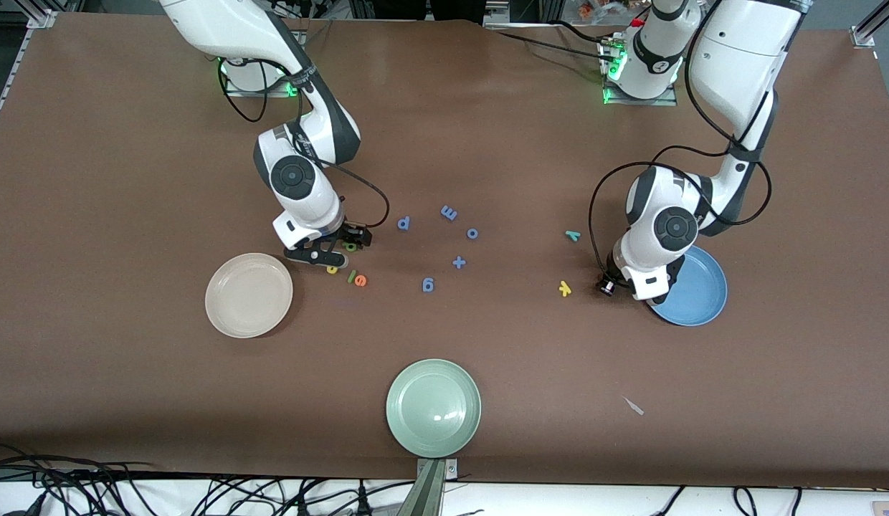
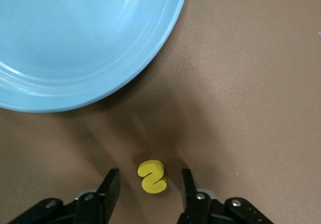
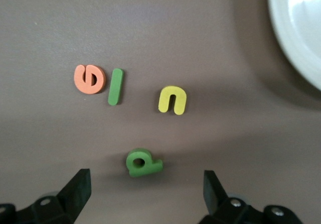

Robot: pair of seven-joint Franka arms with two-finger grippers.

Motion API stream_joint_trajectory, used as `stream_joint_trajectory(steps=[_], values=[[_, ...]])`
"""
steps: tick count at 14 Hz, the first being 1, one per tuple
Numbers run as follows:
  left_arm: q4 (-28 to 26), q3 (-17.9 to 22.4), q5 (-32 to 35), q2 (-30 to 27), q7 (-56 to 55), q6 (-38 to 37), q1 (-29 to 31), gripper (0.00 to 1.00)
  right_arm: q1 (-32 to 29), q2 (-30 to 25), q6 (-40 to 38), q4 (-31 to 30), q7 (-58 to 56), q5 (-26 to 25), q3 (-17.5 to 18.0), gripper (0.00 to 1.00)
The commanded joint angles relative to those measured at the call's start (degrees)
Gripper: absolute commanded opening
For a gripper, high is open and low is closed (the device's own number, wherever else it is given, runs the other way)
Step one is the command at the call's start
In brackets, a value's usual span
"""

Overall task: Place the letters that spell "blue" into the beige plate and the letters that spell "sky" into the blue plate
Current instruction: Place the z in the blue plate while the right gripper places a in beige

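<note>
My left gripper [image 2: 150, 174] hangs low over the table beside the blue plate [image 1: 702, 301], whose rim [image 2: 150, 58] fills much of the left wrist view. Its jaws stand open on either side of the yellow s [image 2: 152, 177], a gap on each side. The yellow k [image 1: 565, 289] and teal y [image 1: 573, 235] lie nearby. My right gripper [image 3: 146, 174] is open over the green b [image 3: 143, 162], close to the beige plate [image 1: 249, 294]. The yellow u [image 3: 172, 100], green l [image 3: 115, 86] and orange e [image 3: 90, 79] lie next to the b.
A pale green plate [image 1: 434, 408] sits near the table's front edge. Several blue letters and a plus sign [image 1: 459, 262] are scattered mid-table between the two arms. A small pale scrap [image 1: 633, 405] lies nearer the front camera than the blue plate.
</note>
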Motion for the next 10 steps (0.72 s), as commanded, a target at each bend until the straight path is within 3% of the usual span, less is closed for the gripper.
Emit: stream_joint_trajectory(steps=[1, 4, 7, 10], values=[[0.0, 0.2, -1.0, 0.1, -0.1, 0.4, -0.3, 0.51, 0.4, 1.6, 2.7, -0.4, 1.0, 0.8, 0.0, 0.99], [-0.2, 0.2, -1.0, -0.2, 0.0, 0.3, -0.2, 0.19, 1.0, 2.6, 5.2, -1.4, 2.5, 0.8, 0.0, 0.91], [-0.1, 0.2, -1.0, -0.5, 0.0, 0.0, -0.1, 0.16, 1.0, 2.8, 5.5, -1.7, 2.5, 0.8, 0.0, 0.75], [0.8, 0.2, -1.1, -5.1, 0.1, -4.7, 1.7, 0.15, 1.0, 2.8, 5.5, -1.6, 2.5, 0.8, 0.0, 0.57]])
